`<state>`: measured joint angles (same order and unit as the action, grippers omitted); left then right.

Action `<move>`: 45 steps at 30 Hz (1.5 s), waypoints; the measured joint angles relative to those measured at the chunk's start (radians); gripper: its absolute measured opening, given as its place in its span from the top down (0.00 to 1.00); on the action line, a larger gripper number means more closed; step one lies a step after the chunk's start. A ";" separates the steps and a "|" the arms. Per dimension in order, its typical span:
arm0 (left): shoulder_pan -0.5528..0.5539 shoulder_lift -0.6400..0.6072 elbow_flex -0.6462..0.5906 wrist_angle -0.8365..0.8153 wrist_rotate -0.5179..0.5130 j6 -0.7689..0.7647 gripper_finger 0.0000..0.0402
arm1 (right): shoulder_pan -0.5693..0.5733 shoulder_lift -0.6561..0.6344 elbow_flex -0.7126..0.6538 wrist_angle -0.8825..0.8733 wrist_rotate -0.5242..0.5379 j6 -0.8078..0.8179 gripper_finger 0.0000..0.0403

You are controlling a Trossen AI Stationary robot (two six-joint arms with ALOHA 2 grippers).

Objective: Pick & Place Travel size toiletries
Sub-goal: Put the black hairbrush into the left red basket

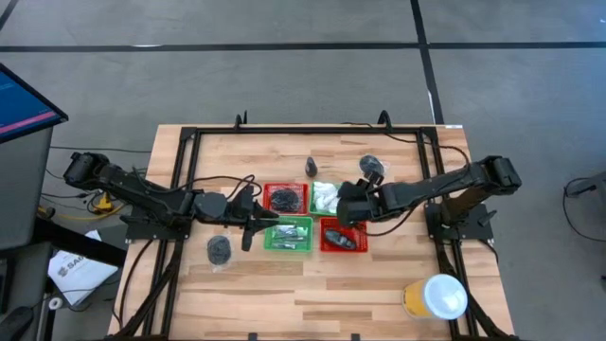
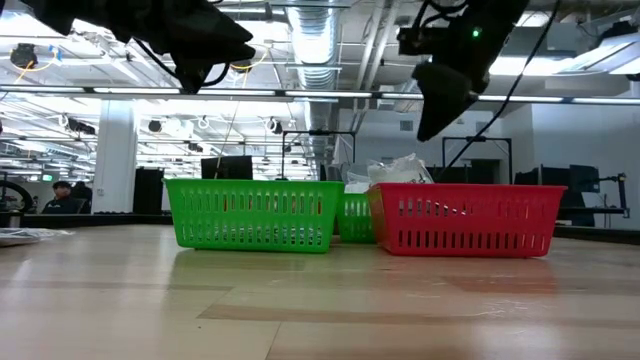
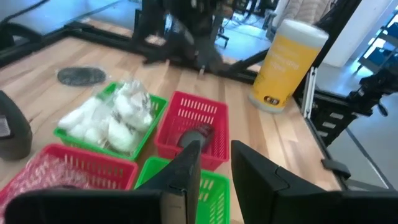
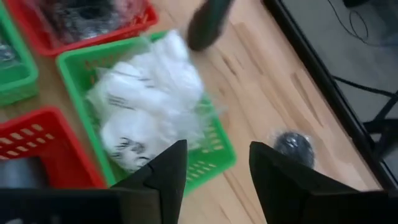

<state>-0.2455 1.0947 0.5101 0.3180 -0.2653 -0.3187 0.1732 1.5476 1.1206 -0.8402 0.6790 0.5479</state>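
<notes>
Light wooden slatted table (image 1: 284,294) with a large yellow tub with a white lid (image 1: 436,296) near its right front corner. Four square mesh baskets sit clustered mid-table, two red, two green: red basket (image 1: 285,198) holding black coiled pieces, green basket (image 1: 325,198) heaped with white crinkly packets (image 4: 146,102), second green basket (image 1: 288,234) with thin silver tubes (too small to count), second red basket (image 1: 342,237) with a dark oblong mini bottle. Sorting looks well along. Still loose on the wood, three items: a dark mini bottle (image 1: 311,169), a black coiled piece (image 1: 372,167) behind the baskets, another black coiled piece (image 1: 220,249) at front left. Right gripper (image 1: 352,201) hangs above the packet basket, fingers apart, nothing between them. Left gripper (image 1: 254,221) hovers by the tube basket, fingers parted with an empty gap.
</notes>
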 joint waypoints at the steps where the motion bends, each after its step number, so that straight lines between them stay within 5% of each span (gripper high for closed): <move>1: 0.000 0.000 -0.005 -0.003 0.000 0.000 0.80 | -0.007 -0.015 0.000 -0.019 -0.001 0.008 0.60; 11: 0.000 0.000 -0.026 0.015 0.000 -0.022 0.80 | -0.149 -0.136 -0.089 -0.091 -0.105 0.030 0.63; 22: 0.000 0.000 -0.026 0.031 0.000 -0.021 0.80 | -0.398 -0.292 -0.333 0.109 -0.298 -0.034 0.67; 32: 0.000 0.000 -0.026 0.036 0.000 -0.019 0.80 | -0.640 -0.246 -0.374 0.191 -0.420 -0.146 0.68; 45: 0.000 0.000 -0.040 0.039 0.000 -0.021 0.80 | -0.804 -0.203 -0.374 0.324 -0.507 -0.204 0.69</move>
<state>-0.2459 1.0946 0.4699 0.3572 -0.2649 -0.3401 -0.6305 1.3445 0.7467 -0.5163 0.1720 0.3434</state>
